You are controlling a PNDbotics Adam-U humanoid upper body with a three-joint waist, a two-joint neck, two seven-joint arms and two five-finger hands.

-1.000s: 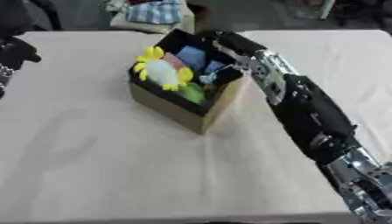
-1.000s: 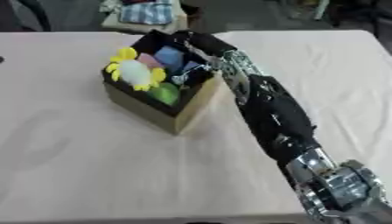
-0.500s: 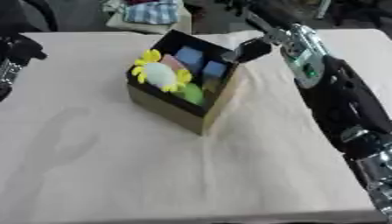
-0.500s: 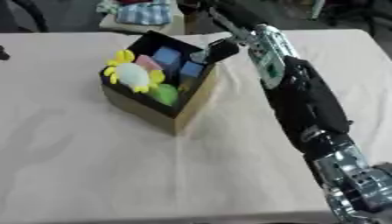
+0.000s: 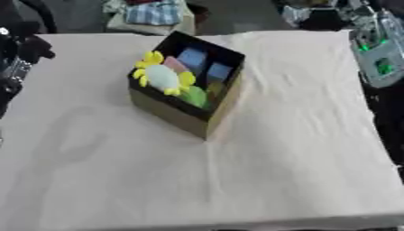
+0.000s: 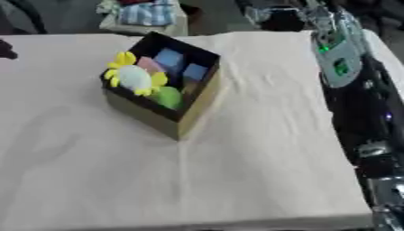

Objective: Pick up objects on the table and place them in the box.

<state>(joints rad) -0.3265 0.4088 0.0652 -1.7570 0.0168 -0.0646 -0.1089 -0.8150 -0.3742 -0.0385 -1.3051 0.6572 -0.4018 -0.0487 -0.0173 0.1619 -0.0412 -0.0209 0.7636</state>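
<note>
With the box (image 5: pixel 189 90) mid-worktop (image 5: pixel 276 158) already holding the toys and nothing loose showing, the right arm (image 6: pixel 347 90) is best lifted well clear; its hand shows at the top right, and the left hand's (image 5: pixel 17 56) fingers I cannot tell.

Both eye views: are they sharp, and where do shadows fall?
Left eye view: soft all over; the box shades the cloth at its left, and the left hand is a dark smear. Right eye view: equally soft; the right arm is blurred.
</note>
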